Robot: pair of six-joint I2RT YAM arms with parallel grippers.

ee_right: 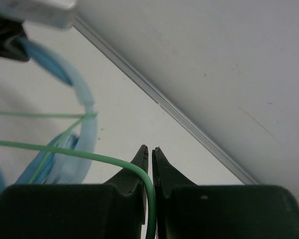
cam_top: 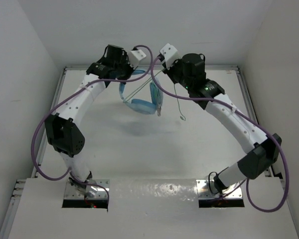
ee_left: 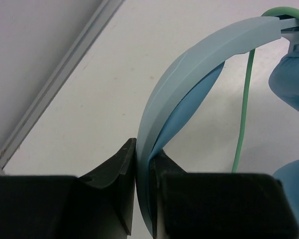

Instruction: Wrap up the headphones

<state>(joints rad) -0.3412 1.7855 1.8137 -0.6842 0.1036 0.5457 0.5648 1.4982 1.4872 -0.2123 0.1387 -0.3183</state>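
Blue headphones [cam_top: 142, 106] hang earcups-down, left claw [ee_left: 144, 149] pinching headband [ee_left: 199, 55], right claw [ee_right: 150, 152] pinching cable [ee_right: 89, 155].

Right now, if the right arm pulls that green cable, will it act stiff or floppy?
Probably floppy: the cable curves sharply into the shut right gripper, and its free tail dangles. Under tension it likely runs straight, as the stretches to the headband show. Being thin, it may slip.

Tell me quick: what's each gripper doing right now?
Left gripper: closed, holding the headphones' headband.
Right gripper: closed, pinching the green cable.
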